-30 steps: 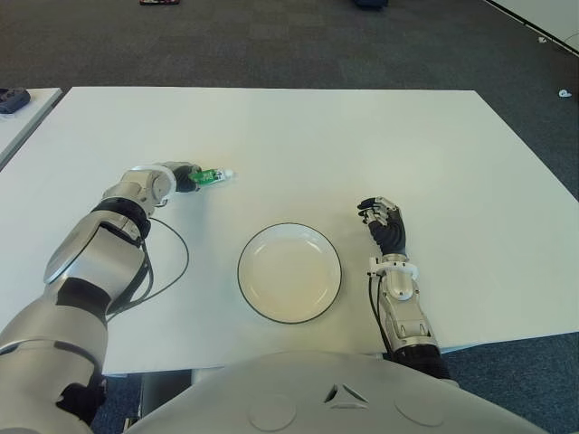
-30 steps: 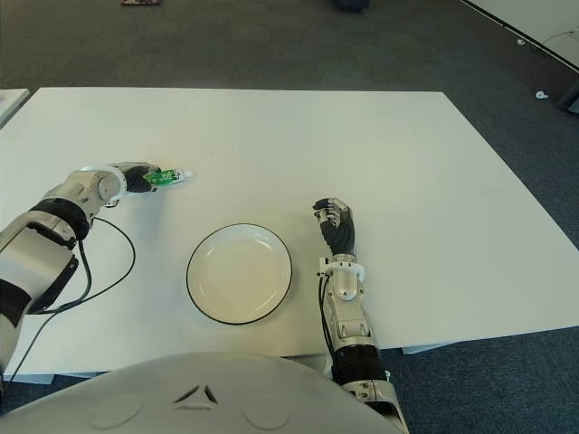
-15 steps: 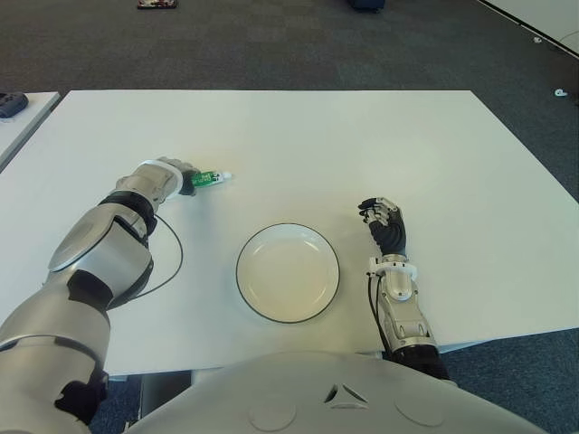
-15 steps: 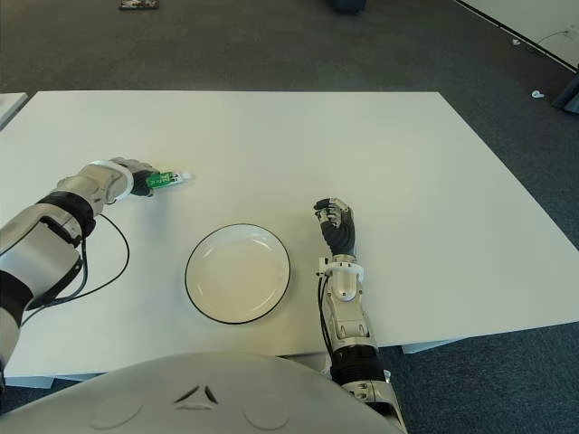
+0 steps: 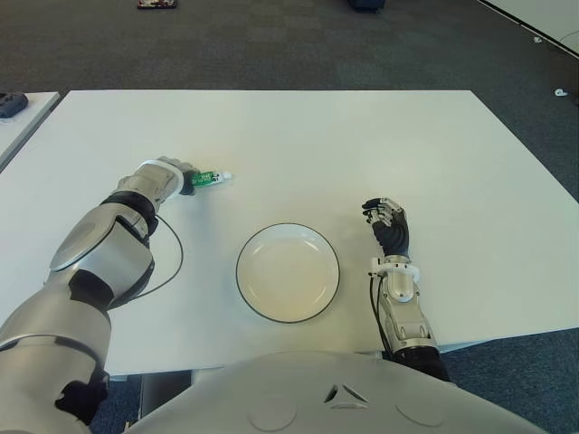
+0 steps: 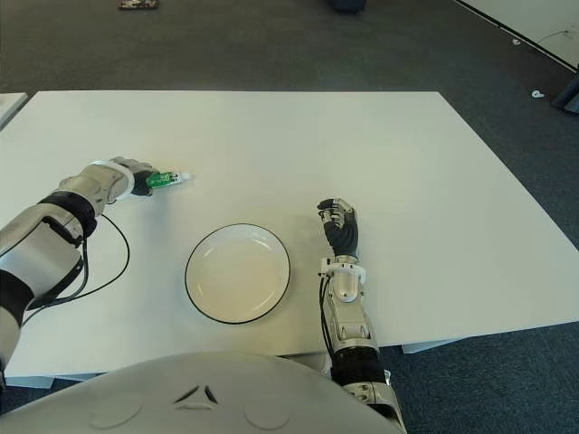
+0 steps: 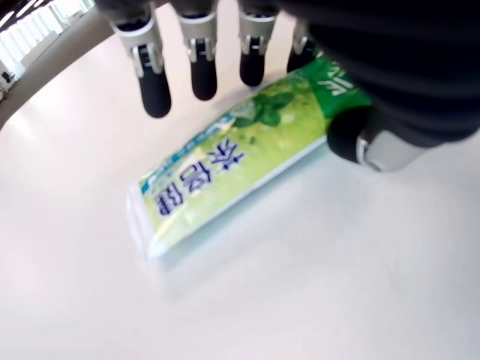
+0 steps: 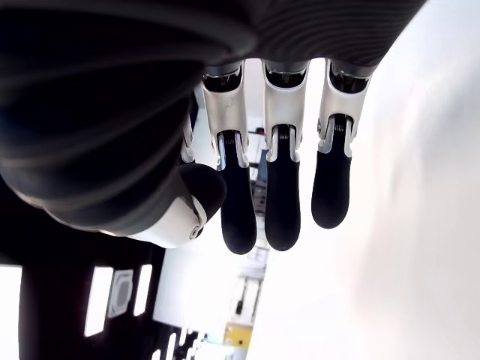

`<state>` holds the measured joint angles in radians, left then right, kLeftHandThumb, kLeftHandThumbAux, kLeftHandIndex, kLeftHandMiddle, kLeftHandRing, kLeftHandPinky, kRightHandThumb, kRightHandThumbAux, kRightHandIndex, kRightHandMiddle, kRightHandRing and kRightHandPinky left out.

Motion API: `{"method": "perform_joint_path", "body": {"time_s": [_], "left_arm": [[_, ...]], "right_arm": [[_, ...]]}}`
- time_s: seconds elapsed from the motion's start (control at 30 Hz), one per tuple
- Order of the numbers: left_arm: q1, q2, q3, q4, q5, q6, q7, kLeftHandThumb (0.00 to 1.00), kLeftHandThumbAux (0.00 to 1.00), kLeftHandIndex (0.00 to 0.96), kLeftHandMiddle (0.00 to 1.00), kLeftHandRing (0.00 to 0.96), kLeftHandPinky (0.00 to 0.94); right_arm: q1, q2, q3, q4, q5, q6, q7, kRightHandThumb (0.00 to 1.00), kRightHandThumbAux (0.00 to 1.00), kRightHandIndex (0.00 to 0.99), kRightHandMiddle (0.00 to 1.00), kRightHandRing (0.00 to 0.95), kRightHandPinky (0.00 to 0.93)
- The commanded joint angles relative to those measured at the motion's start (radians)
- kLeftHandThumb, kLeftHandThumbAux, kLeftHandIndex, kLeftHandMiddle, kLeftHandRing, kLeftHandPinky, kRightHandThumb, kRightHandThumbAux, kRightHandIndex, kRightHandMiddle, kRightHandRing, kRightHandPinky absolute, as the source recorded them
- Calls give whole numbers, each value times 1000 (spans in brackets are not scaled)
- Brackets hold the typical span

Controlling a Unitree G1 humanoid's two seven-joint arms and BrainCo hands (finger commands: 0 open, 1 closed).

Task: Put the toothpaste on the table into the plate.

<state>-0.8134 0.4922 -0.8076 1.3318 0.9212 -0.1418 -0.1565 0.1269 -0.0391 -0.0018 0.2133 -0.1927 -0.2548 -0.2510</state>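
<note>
The right hand (image 5: 387,226) shows just to the right of the plate (image 5: 288,272), nearest the robot's body, its fingers (image 8: 283,196) half curled toward the palm with nothing between them. The plate is white with a dark rim and nothing lies in it; it sits on the white worktop (image 5: 362,145) between the two arms, close to the near edge.

Farther out and over on the other side of the plate, the left hand (image 5: 170,175) is low over the worktop at the toothpaste (image 5: 208,177). The tube is green and white, lying flat on the worktop, well apart from the plate. Its capped end points away from the left hand, toward the middle of the worktop. In the left wrist view the four fingers (image 7: 203,69) reach down along one long side of the tube and the thumb (image 7: 358,138) comes in at the opposite side, so the hand brackets the toothpaste (image 7: 225,180). The fingertips stand apart from the tube's surface rather than pressed into it, and whether the thumb touches it cannot be told. The hand is unclenched and has no grasp on the tube.
</note>
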Motion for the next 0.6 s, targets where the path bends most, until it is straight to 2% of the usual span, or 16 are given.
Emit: {"method": "perform_joint_path", "body": {"time_s": [0.03, 0.37, 0.6], "left_arm": [[96, -18, -20, 46, 15, -9, -31, 635, 414, 39, 90, 137, 259], [104, -19, -9, 43, 5, -19, -16, 611, 438, 27, 79, 129, 248], [111, -28, 40, 35, -51, -19, -20, 590, 460, 28, 76, 124, 235]], "right_arm": [[3, 4, -6, 3, 0, -19, -6, 709, 729, 422, 472, 462, 478], [-3, 1, -11, 16, 0, -44, -10, 709, 729, 423, 478, 467, 477], [-8, -5, -15, 25, -7, -57, -13, 708, 730, 422, 476, 466, 473]]}}
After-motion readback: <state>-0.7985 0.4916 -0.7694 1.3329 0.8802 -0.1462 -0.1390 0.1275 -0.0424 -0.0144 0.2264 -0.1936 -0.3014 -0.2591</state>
